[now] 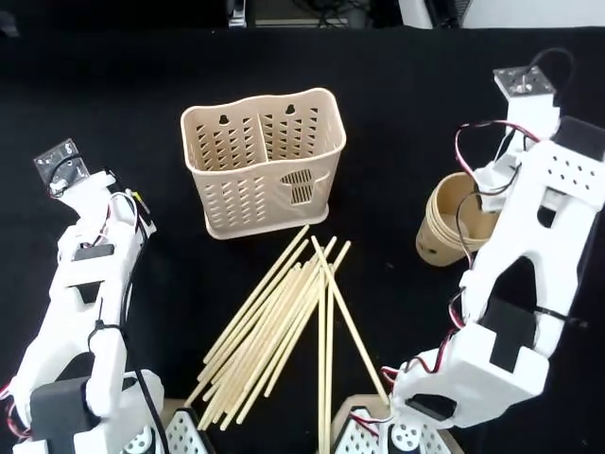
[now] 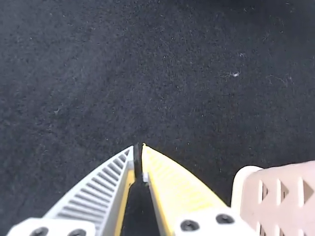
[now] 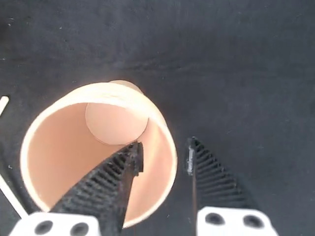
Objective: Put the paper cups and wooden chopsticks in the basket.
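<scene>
Currently doing: you're working on the cup pickup; the chopsticks aren't started and nothing is showing in the basket yet.
Right gripper [image 3: 164, 147]: you're straddling the rim of the paper cups [image 3: 59, 157], with one finger inside the mouth and one outside the wall. The jaws are partly open and not pinching yet.
Paper cups [image 1: 444, 227]: they're sitting on the black cloth [image 1: 142, 95] to the side of the basket, well apart from it. They look nested and upright, with the mouth facing up.
Next move: I'm judging you need to close on the cup wall, lift without crushing it, carry it over the basket rim and release into one compartment.
Left gripper [image 2: 138, 146]: the jaws are closed on nothing. It's hanging over bare cloth just beside a basket corner [image 2: 275, 196].
Basket [image 1: 260, 189]: it's standing upright and is split into two compartments. No contents are visible in either, though the bottoms are partly hidden.
Wooden chopsticks [image 1: 274, 336]: they're lying in a loose fan on the cloth in front of the basket, with the nearest tips just by its base.
Risk: you're about to grip thin paper, so the nested cups may be slipping apart on the lift.
</scene>
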`<state>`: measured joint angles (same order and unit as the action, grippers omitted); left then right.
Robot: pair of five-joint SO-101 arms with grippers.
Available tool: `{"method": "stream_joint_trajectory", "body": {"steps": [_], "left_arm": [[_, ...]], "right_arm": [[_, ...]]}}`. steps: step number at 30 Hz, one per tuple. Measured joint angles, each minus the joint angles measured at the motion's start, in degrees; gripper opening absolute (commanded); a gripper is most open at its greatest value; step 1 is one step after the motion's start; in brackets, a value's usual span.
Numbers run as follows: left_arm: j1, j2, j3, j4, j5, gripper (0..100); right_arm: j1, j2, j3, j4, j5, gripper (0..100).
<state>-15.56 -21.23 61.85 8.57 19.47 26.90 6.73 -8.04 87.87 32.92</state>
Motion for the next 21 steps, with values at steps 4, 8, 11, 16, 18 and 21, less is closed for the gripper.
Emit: {"method": "stream_joint_trajectory", "body": {"steps": [4,8,11,16,18,21], "left_arm": [[0.0,0.0,0.0,0.0,0.0,5],[0.0,0.0,0.0,0.0,0.0,5],[0.0,0.0,0.0,0.0,0.0,5],[0.0,0.0,0.0,0.0,0.0,5],[0.0,0.0,0.0,0.0,0.0,5],[0.0,0.0,-0.4,0.7,0.0,5]], "right_arm": [[0.0,0.0,5.8,-5.5,0.0,15.9],[0.0,0.0,10.9,-9.6,0.0,15.9],[0.0,0.0,11.9,-11.3,-0.1,15.8],[0.0,0.0,11.7,-11.2,-0.1,0.8],[0.0,0.0,11.4,-10.9,-0.1,1.1],[0.0,0.0,11.4,-10.8,0.0,1.1]]}}
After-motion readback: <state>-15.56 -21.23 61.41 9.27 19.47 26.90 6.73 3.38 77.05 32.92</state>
